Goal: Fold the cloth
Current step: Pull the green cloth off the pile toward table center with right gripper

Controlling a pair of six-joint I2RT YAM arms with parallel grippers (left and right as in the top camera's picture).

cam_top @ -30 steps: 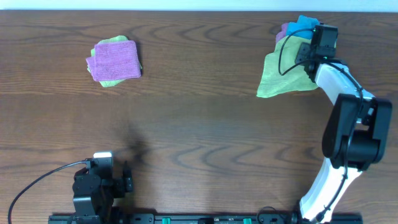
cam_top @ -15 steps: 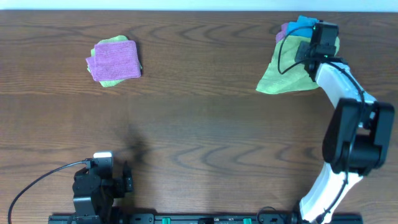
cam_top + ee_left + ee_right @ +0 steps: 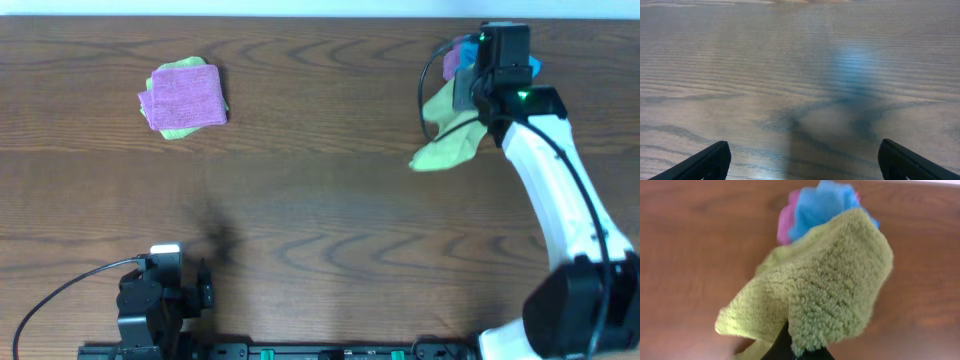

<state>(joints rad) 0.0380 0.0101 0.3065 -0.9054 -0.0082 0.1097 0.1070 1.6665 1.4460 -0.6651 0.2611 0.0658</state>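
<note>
Right arm reaches to the far right corner of the desk [image 3: 320, 200], dark wood grain. The right claw [image 3: 792, 347] is clenched on a green cloth [image 3: 445, 135]. In the right wrist view the dark fingers [image 3: 782, 345] show only at the bottom edge, and a fuzzy fold of the cloth runs straight down into them. The cloth is bunched and drapes away from the grip in a loose, rumpled sheet. From overhead, its lower end trails toward the near left of the wrist. Cannot tell whether that end rests on the desk or hangs just above it.

Behind the green cloth lies a blue cloth [image 3: 822, 205], with a pink-purple cloth [image 3: 787, 222] just beside it on the left. Both are crumpled and partly covered by the green one. From overhead, only slivers of them show around the wrist camera housing.

Far left of the desk, well apart from the arm, is a folded stack. A purple cloth [image 3: 183, 97] lies squared on top, and the green edge of another cloth [image 3: 178, 131] peeks out beneath it along the near side.

The left arm is parked at the near left edge. The left claw [image 3: 805, 165] is released, with fingertips [image 3: 715, 157] spread wide at the lower corners of its wrist view. Only bare wood lies between them, and it grips nothing.
</note>
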